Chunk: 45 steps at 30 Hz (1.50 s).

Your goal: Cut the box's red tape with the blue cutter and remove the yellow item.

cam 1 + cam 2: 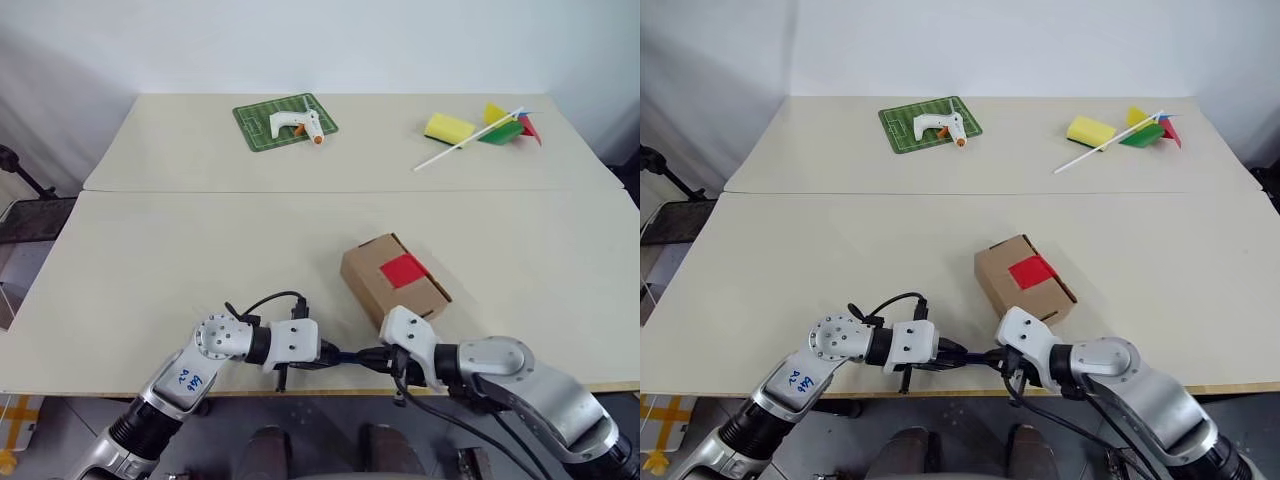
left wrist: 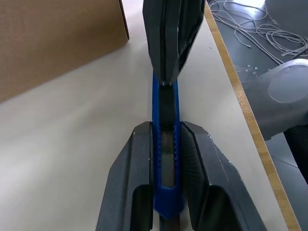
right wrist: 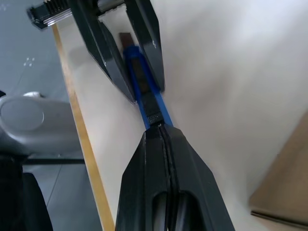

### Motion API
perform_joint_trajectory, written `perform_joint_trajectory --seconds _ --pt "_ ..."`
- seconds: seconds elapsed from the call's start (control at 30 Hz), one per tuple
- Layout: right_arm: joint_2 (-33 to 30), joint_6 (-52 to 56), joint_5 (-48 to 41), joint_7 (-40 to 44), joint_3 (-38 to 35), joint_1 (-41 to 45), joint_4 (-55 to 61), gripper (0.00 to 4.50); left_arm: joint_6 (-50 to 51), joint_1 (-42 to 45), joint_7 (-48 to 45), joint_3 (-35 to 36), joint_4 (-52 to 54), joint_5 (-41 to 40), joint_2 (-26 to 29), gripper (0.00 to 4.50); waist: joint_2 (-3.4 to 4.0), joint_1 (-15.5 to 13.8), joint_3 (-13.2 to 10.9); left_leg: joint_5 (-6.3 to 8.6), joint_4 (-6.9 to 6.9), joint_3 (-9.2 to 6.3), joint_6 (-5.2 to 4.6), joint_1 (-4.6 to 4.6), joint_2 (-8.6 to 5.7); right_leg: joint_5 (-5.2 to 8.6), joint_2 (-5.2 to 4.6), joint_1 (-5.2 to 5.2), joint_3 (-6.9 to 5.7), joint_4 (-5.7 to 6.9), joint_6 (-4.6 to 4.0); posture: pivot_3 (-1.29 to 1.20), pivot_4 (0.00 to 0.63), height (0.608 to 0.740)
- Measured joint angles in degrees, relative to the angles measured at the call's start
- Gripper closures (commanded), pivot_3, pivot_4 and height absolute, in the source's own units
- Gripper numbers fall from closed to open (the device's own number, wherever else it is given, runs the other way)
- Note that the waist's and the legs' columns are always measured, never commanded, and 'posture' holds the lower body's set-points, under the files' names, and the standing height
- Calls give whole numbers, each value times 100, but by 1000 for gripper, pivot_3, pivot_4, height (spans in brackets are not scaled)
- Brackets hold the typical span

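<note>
Left gripper (image 2: 166,159): fingers pinched on the cutter (image 2: 166,144), one on each side of its blue body, near the table's (image 1: 200,240) front edge.
Right gripper (image 3: 159,132): fingers pressed together, tips meeting on the cutter's other end; it faces the left gripper along the cutter.
Cutter: level, low over the table near the front edge, spanning the gap between the two grippers.
Box (image 1: 393,279): closed, on the table just behind the right gripper, red tape (image 1: 404,269) on its top.
Far side: glue gun (image 1: 298,125) on a green mat (image 1: 255,130); sponge (image 1: 449,127) beside a pinwheel (image 1: 500,128).
</note>
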<state>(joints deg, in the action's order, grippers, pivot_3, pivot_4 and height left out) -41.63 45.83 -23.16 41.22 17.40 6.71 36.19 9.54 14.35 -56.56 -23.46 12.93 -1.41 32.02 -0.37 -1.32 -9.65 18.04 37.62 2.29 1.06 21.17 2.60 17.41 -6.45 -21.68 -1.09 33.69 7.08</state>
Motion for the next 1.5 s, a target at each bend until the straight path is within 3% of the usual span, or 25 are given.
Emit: perform_joint_trajectory --seconds 0.2,0.37,0.43,0.57,0.67,0.77,0.83,0.97,1.07,1.23,1.5 --pt "43 156 -92 -35 -134 -97 72 4500 -1 7 34 -17 -13 0 -16 4042 -1 -12 3 0 0 -2 0 1 -1 0 -3 0 -2 0 0 0 150 740" --pt "32 445 -879 99 -932 -649 347 4333 -230 -1 64 2 -128 -9 -36 4041 0 -20 2 5 -1 -1 -4 8 -8 -1 -11 0 1 -8 2 0 150 740" --pt "7 684 -1839 154 -1792 -869 641 3938 -701 -153 113 142 -306 -97 -97 4040 8 -17 -6 6 -1 -3 -7 9 -5 -5 -14 -1 6 -6 9 0 150 740" --pt "-421 1031 -3598 210 -3288 -1217 974 2613 -1630 -406 100 578 -699 -418 -156 4040 -2 -7 -17 8 -5 -2 -3 9 10 -8 -7 -5 2 -5 14 0 150 740" --pt "-1257 1140 -6106 -374 -4325 -1618 673 1541 -2687 -346 -17 1085 -701 -824 -219 4040 7 -9 -29 8 -15 6 -1 14 18 -8 -12 -15 8 -1 16 0 150 740" --pt "-2007 919 -7918 -1243 -4743 -1645 309 660 -2937 0 126 1388 -650 -877 -231 4040 -3 -15 -35 6 -9 15 -4 14 6 -11 -5 -12 5 -4 20 0 150 740" --pt "-2386 688 -8486 -1885 -4706 -1421 82 31 -3035 169 122 1416 -635 -893 -209 4040 -3 -6 -35 6 -7 19 -4 14 5 -12 -3 -13 8 -6 22 0 150 740" --pt "-2604 424 -8841 -2724 -3978 -545 -387 31 -3221 454 99 1417 -691 -902 -264 4040 -13 -4 -41 6 2 20 -3 33 8 -18 9 -36 10 -2 34 0 150 740" --pt "-2606 494 -8862 -3034 -3282 176 -618 31 -3305 712 150 1356 -763 -862 -461 4040 -11 -12 -40 3 43 19 2 107 11 -25 15 -103 12 27 47 0 150 740" --pt "-2508 747 -8880 -3916 -2202 1074 -1197 31 -3468 914 151 1265 -1106 -764 -571 4040 -13 -18 -42 2 59 27 2 119 10 -28 13 -109 9 21 52 0 150 740" --pt "-2328 1245 -8881 -3966 -1767 1612 -1425 31 -3516 938 170 1104 -1129 -700 -662 4040 -13 -18 -43 5 52 26 -2 122 13 -28 13 -109 8 29 52 0 150 740"
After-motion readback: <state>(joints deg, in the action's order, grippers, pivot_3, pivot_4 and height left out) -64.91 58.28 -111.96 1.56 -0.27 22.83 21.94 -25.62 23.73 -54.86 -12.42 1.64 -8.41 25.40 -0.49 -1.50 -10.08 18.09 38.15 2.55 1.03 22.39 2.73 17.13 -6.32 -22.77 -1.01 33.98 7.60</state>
